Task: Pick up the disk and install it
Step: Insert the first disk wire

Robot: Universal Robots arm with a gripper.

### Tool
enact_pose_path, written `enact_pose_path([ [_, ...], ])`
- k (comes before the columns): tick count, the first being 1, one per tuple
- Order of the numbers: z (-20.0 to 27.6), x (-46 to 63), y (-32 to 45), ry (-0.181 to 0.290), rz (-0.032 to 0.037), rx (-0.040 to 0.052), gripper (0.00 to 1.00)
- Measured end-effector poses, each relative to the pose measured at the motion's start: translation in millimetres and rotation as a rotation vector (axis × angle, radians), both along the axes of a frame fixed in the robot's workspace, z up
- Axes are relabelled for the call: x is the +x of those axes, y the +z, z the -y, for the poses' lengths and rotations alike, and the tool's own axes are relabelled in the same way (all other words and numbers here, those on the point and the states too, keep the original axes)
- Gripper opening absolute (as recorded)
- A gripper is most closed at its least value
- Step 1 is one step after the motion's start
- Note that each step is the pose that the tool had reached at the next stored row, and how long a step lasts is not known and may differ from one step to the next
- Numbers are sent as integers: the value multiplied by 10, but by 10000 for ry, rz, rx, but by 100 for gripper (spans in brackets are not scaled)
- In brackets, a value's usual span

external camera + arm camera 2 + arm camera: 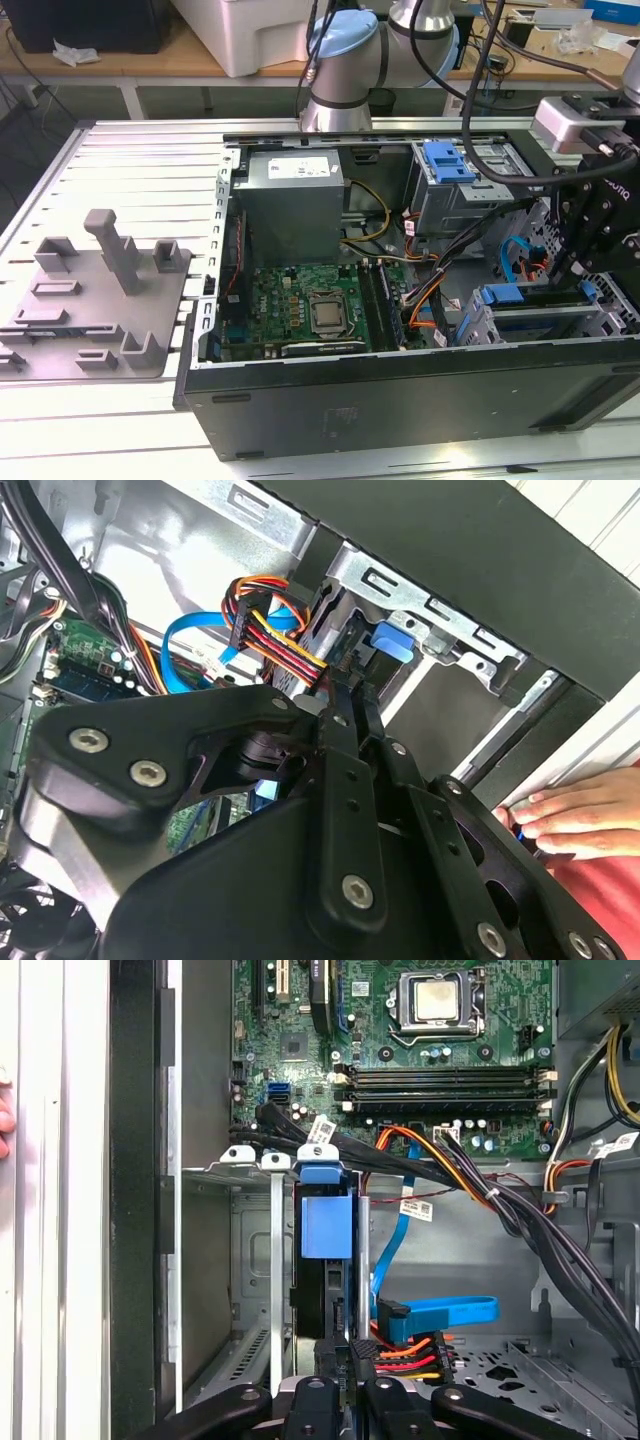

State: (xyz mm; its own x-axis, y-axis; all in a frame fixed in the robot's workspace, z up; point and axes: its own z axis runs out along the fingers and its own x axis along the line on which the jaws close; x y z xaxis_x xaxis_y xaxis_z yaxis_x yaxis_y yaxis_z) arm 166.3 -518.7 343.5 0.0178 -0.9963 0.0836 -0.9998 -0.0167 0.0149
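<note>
Disk (pixel 325 1260) is seen standing on edge in a slot of the grey drive cage (pixel 270 1260), directly ahead of the gripper (pixel 342 1355), its blue bracket tab (pixel 325 1222) at the end away from the fingers. The 2 fingers appear closed on the near edge of the disk, presumably so it can be guided along the cage rails. A person's hand (pixel 575 820) is off to the side of the case (pixel 470 570), not touching it.
</note>
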Motion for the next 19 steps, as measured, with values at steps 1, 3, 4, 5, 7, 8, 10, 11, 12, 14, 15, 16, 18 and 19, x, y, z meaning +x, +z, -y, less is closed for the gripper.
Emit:
enact_pose_path([
  [1,0,1,-3,0,1,1,16],
  [3,0,1,-4,0,0,0,16],
  [4,0,1,-6,0,0,1,16],
  [5,0,1,-8,0,0,1,16],
  [7,0,1,-13,0,0,-1,16],
  [8,0,1,-15,0,0,-1,16],
  [10,0,1,-21,0,0,-2,16],
  [11,0,1,-23,0,0,-2,16],
  [12,0,1,-25,0,0,-2,16],
  [14,0,1,-26,0,0,0,16],
  [15,0,1,-26,0,0,1,16],
  [16,0,1,-24,0,0,5,16],
  [18,0,1,-22,0,0,4,16],
  [19,0,1,-17,0,0,4,16],
])
